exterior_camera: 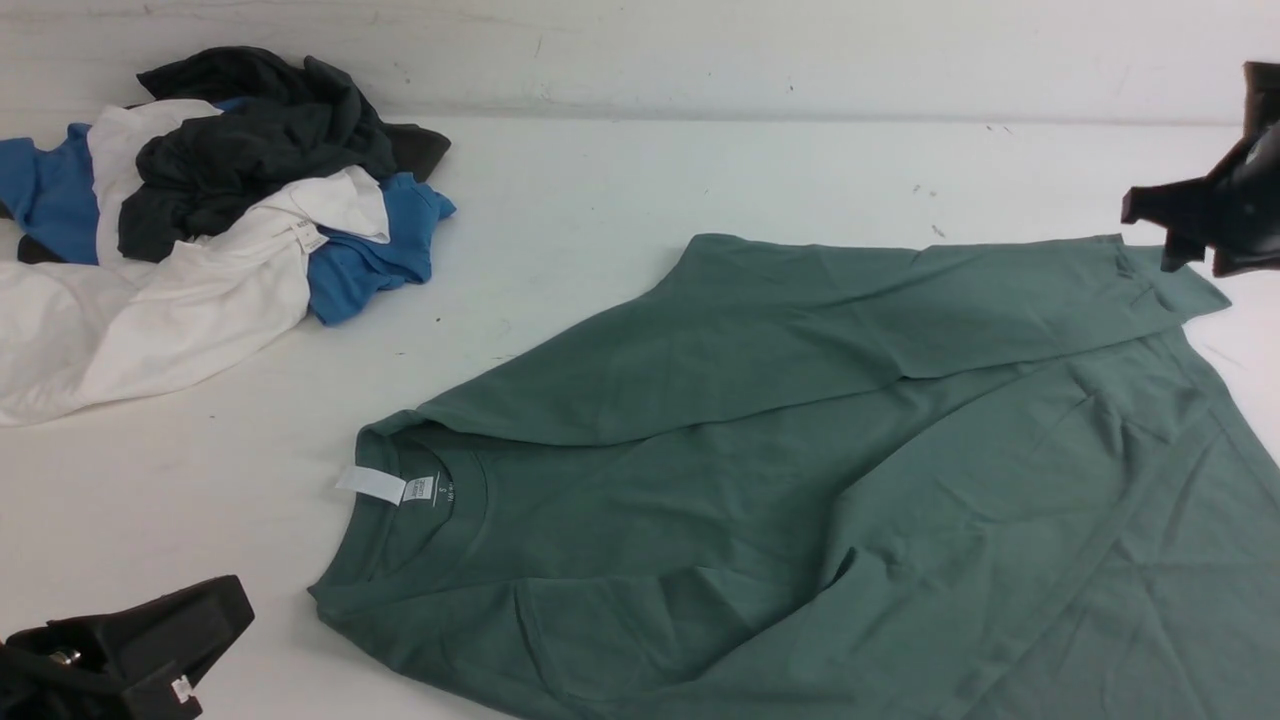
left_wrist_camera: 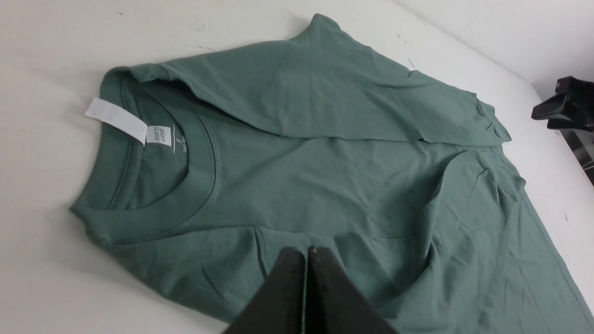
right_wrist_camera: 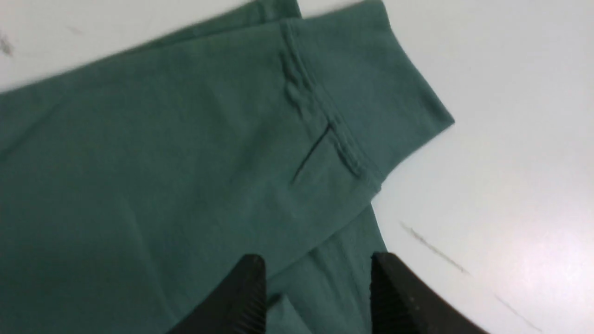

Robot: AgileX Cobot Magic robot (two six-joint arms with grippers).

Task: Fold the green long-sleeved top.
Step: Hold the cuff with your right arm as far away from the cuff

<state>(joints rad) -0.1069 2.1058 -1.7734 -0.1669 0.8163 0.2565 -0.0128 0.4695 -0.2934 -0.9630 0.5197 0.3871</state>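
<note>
The green long-sleeved top (exterior_camera: 800,480) lies flat on the white table, its round neck and white label (exterior_camera: 372,484) toward the left. One sleeve is folded across the body along the far side, with its cuff (exterior_camera: 1170,275) at the right. My right gripper (exterior_camera: 1147,232) hovers just beyond that cuff (right_wrist_camera: 371,83); in the right wrist view the gripper (right_wrist_camera: 317,260) stands open, with nothing between its fingers. My left gripper (exterior_camera: 235,605) is raised at the near left, off the cloth and shut on nothing. The left wrist view has the gripper (left_wrist_camera: 306,250) over the top's (left_wrist_camera: 325,185) near shoulder.
A heap of dark charcoal, white and blue garments (exterior_camera: 200,220) sits at the back left of the table (exterior_camera: 600,200). A white wall (exterior_camera: 700,50) runs along the back. The top's hem runs out of view at the front right.
</note>
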